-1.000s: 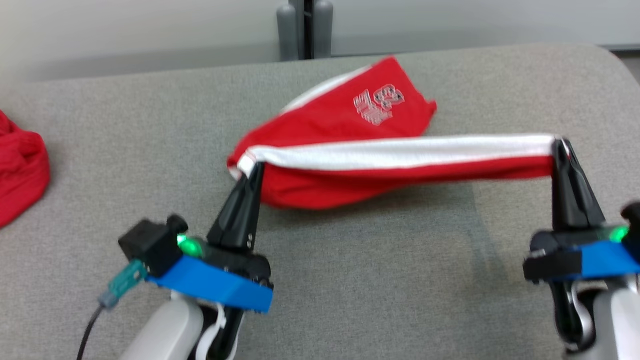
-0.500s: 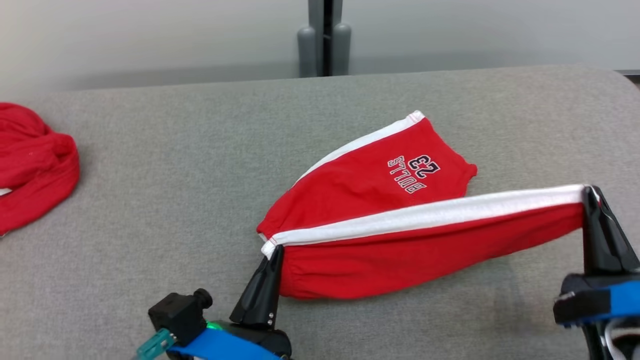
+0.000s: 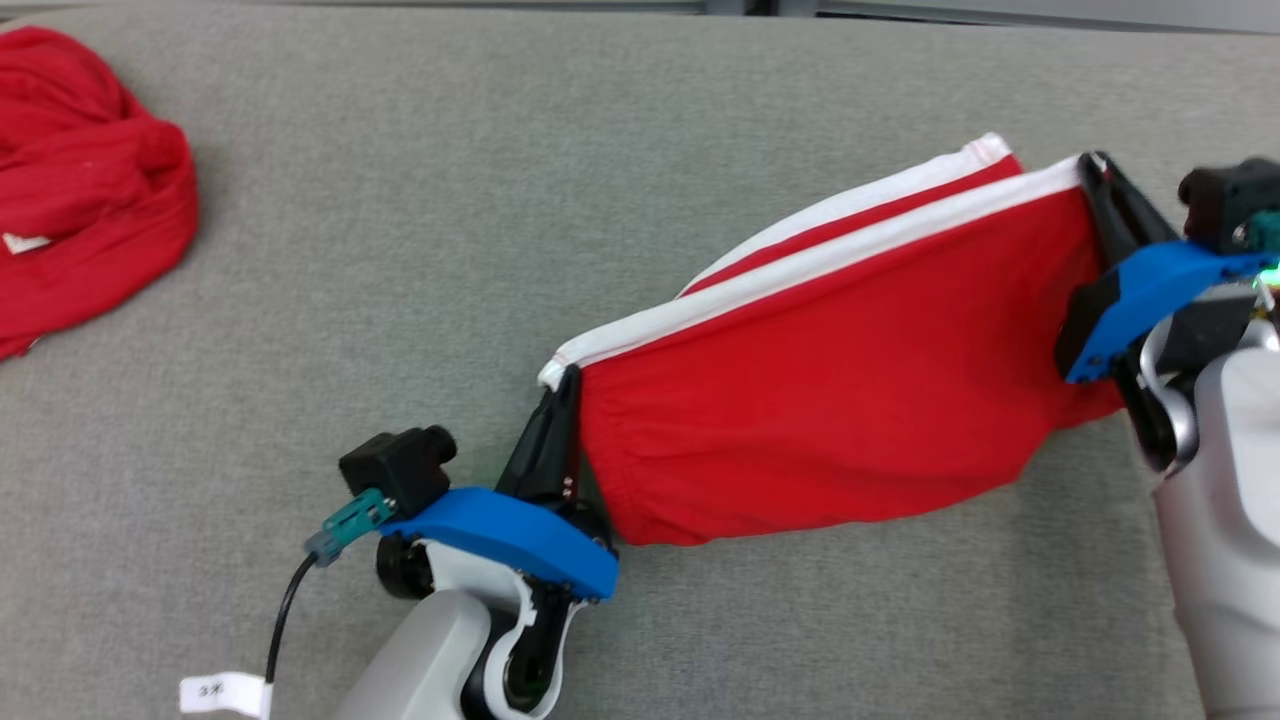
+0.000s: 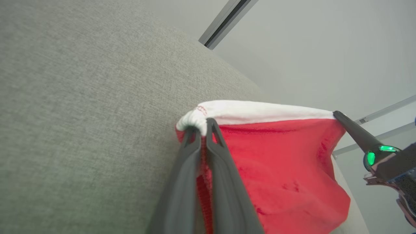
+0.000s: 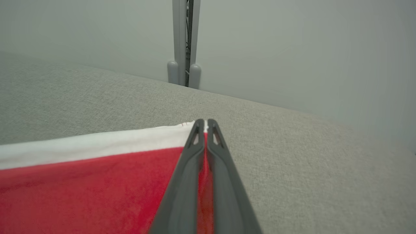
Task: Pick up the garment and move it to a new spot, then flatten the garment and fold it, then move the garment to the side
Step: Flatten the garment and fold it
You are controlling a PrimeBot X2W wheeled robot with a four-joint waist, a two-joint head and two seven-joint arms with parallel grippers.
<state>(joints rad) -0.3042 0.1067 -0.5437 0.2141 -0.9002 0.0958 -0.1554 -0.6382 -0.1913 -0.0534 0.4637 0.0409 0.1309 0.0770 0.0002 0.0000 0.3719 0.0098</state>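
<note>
The grey surface (image 3: pixel 500 200) carries the garment (image 3: pixel 830 400), red shorts with white side stripes, on its right half. It lies well apart from a crumpled red cloth (image 3: pixel 80 180) at the far left. Half a second ago the printed leg lay open behind the held stripe. Now the held leg covers it, the two stripes nearly parallel, so the fold seems almost laid. The left gripper (image 3: pixel 568 375) pinches the gathered end and the right gripper (image 3: pixel 1095 165) the far end, fingers closed tight on the white stripe.
</note>
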